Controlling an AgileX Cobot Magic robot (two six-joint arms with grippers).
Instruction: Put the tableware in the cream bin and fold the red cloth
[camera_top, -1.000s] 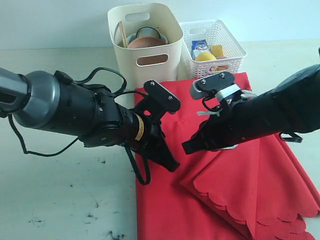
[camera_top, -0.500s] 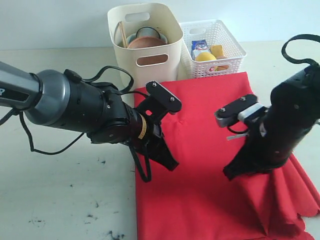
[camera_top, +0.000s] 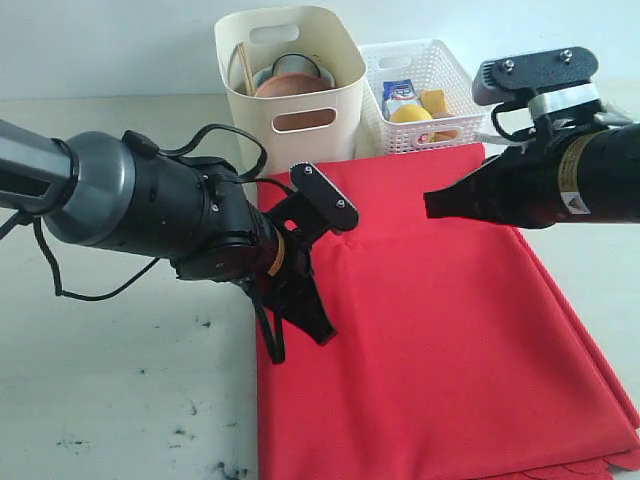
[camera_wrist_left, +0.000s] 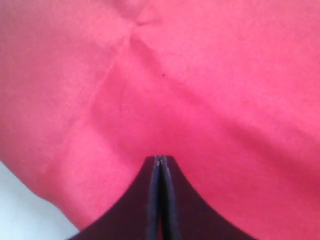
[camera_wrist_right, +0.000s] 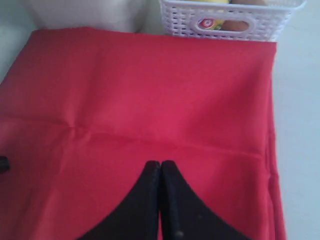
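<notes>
From my station the cream bin (camera_top: 250, 125) is my marker, standing at the back of the tabletop (camera_top: 120, 380). Inside it I can see the pair of wooden chopsticks (camera_top: 241, 65) leaning against one wall, the round brown wooden plate (camera_top: 290, 88) and, behind that, the rim of the steel cup (camera_top: 296, 62); the rest of the bin's load is hidden from me. Hard against the bin's side is the white lattice basket (camera_top: 430, 135), with the milk carton (camera_top: 400, 93) and the lemon (camera_top: 411, 114) showing over its rim. The red cloth (camera_top: 450, 330) lies in front of the bin and runs toward me, its far corner near the bin's foot. It is flat and doubled over, with layered edges down the side away from the bin and a strip of scallops peeking out at the nearest corner. The left pincer (camera_top: 318, 330) is down on the cloth's edge, straight out in front of the bin. It is clenched with its tips against the fabric, with no cloth caught between them. The right pincer (camera_top: 432, 205) hangs above the cloth on the basket side of the bin. It is clenched too, and in its own camera I see nothing between its fingers (camera_wrist_right: 150, 200), only smooth cloth below.
</notes>
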